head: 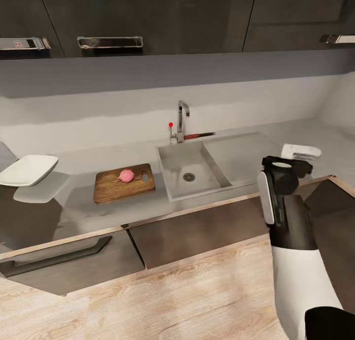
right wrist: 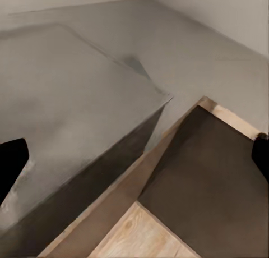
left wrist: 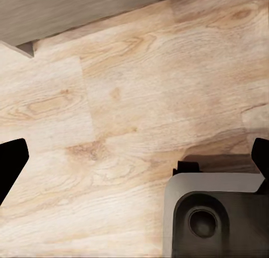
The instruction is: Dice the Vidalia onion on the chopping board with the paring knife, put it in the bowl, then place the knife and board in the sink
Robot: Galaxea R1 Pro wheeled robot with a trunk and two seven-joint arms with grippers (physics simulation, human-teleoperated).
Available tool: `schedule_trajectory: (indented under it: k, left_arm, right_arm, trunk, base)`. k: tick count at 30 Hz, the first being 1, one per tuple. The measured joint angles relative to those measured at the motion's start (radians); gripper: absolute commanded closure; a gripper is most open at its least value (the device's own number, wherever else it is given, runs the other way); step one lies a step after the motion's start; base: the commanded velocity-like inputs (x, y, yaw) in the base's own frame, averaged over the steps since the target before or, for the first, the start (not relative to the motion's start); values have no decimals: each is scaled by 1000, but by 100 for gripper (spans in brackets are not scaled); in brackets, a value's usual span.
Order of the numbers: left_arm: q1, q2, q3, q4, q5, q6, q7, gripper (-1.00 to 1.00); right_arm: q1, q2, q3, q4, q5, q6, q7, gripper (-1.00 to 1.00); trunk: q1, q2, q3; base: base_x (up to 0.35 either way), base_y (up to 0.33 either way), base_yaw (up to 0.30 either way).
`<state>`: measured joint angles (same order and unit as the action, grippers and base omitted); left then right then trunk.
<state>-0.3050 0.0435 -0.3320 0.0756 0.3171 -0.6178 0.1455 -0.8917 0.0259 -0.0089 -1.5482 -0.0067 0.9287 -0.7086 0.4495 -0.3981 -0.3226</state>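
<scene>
The pinkish Vidalia onion (head: 126, 176) lies on the brown chopping board (head: 116, 188), which rests on the grey countertop (head: 74, 209) left of the sink (head: 213, 166). The basin holds nothing but its drain. The paring knife (head: 199, 135), with its reddish handle, lies on the counter behind the sink, beside the faucet (head: 183, 119). The white bowl (head: 27, 169) stands at the far left. My right gripper (head: 301, 152) (right wrist: 134, 157) hovers open over the counter's right end, near the front edge, far from the onion. My left gripper (left wrist: 134, 157) is open above the wooden floor.
Dark upper cabinets with metal handles (head: 110, 42) hang over the back wall. Dark drawers with a long handle (head: 59, 256) sit under the counter. A lower dark surface (right wrist: 213, 174) adjoins the counter at the right. My base (left wrist: 218, 216) stands on the wood floor.
</scene>
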Motion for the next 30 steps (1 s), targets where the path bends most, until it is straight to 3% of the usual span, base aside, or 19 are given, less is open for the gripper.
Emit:
schedule_trajectory:
  k: [4,7,9,14,18,28,30]
  left_arm:
    - [0,0,0,0,0,16,0,-100]
    - [0,0,0,0,0,17,0,-100]
    - [0,0,0,0,0,18,0,-100]
    - [0,-1,0,0,0,18,0,-100]
    - [0,-1,0,0,0,18,0,-100]
    - [0,0,0,0,0,20,1,-100]
    - [0,0,0,0,0,21,1,-100]
  right_arm:
    - [-168,39,3,198,-1,14,2,-100]
    - [-263,59,3,342,-2,10,4,-100]
    - [-403,80,3,574,-4,-45,6,-100]
    - [-558,100,2,854,-4,-154,9,-100]
    - [-599,107,1,937,-6,-187,30,-100]
    - [-613,115,-4,961,-12,-200,79,-100]
    - [-612,137,-3,955,-26,-201,83,-100]
  trunk:
    - [0,0,0]
    - [0,0,0]
    - [0,0,0]
    - [0,0,0]
    - [0,0,0]
    - [0,0,0]
    - [0,0,0]
  base:
    - [0,0,0]
    - [0,0,0]
    - [0,0,0]
    - [0,0,0]
    - [0,0,0]
    - [0,0,0]
    - [0,0,0]
